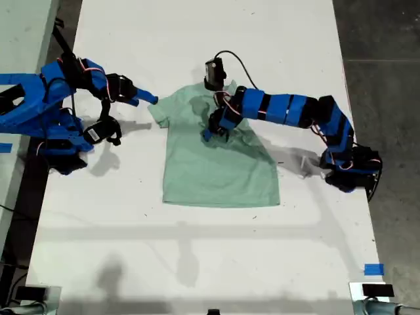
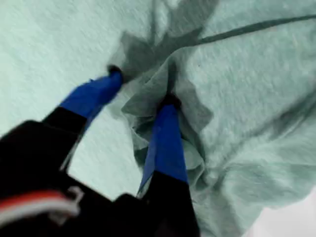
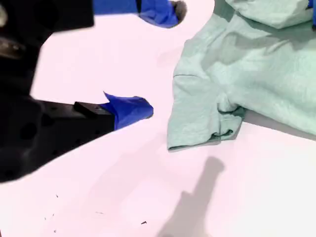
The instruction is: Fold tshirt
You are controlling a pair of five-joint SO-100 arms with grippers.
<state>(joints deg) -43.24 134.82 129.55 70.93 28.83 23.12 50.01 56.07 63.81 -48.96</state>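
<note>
**A:** Where does the tshirt (image 1: pixel 220 164) lie?

**B:** Spread on the white counter (image 1: pixel 197 39), about mid-counter in the exterior view, hem toward the bottom of that view. The sleeve at that view's left lies flat; the other sleeve side looks folded or bunched inward under my first arm.

**A:** And the claws?

**B:** My first claw (image 2: pixel 143 89) is down on the chest of the shirt, near the collar. Its jaws stand apart, both tips pressed into the cloth, with a ridge of fabric heaped against the nearer finger. Whether any cloth is truly pinched between them I can't tell for sure; the wrist view is blurred there. My second claw (image 3: pixel 160 59) is spread wide and holds nothing, hovering over bare counter just beside the flat sleeve (image 3: pixel 197 113).

**A:** How will the cloth behave?

**B:** Thin, light and limp, I'd judge. It wrinkles at a touch, will drag rather than slide as a sheet, and droops from whatever point lifts it. No risk of breakage, only of mess.

**A:** Best place to take hold?

**B:** Probably the sleeve hem or shoulder edge, where the doubled seam gives the fingers something thicker to bite.
</note>
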